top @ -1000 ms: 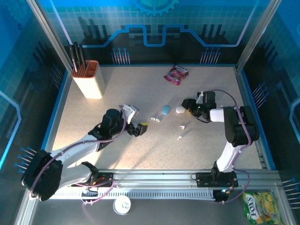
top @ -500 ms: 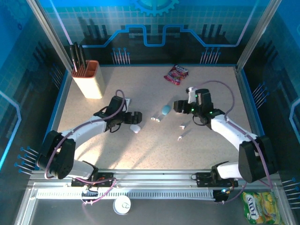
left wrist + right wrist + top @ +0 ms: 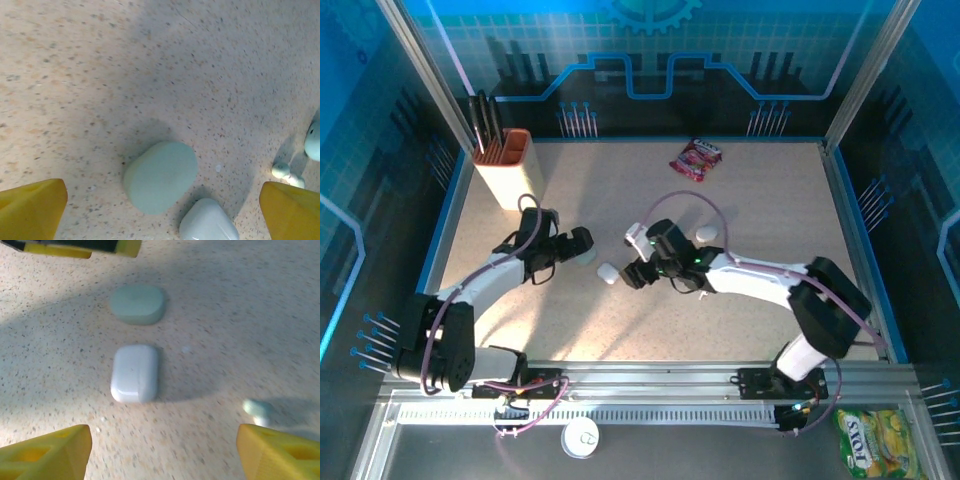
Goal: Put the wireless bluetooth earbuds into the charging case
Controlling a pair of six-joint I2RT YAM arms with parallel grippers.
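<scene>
While your left claw (image 3: 160, 212) and right claw (image 3: 160, 450) both hang wide apart and empty, steady the white charging case (image 3: 135, 372), which seems closed, before you fetch the wireless bluetooth earbuds (image 3: 286, 173) lying loose on the surface (image 3: 250, 300) near it.

The table (image 3: 760, 200) is showing beige, flecked all over with fine dark and rusty speckles. On it the mint case (image 3: 160, 176) is looking a flat pale blue-green, and the white case (image 3: 207, 222) is gleaming plain glossy white. The earbuds (image 3: 287, 172) are reading off-white, one perhaps tinted light blue, though that edge is blurring. Fingertips (image 3: 30, 207) of the left gripper (image 3: 161, 210) are glowing bright yellow, as are the right gripper (image 3: 160, 452) pads (image 3: 45, 450). The arms (image 3: 760, 285) are wearing white shells with black joints and purple cables. The knife block (image 3: 510, 175) is showing cream under an orange top, the snack packet (image 3: 697, 158) red, and the back wall (image 3: 640, 50) blue with a pale grid.
</scene>
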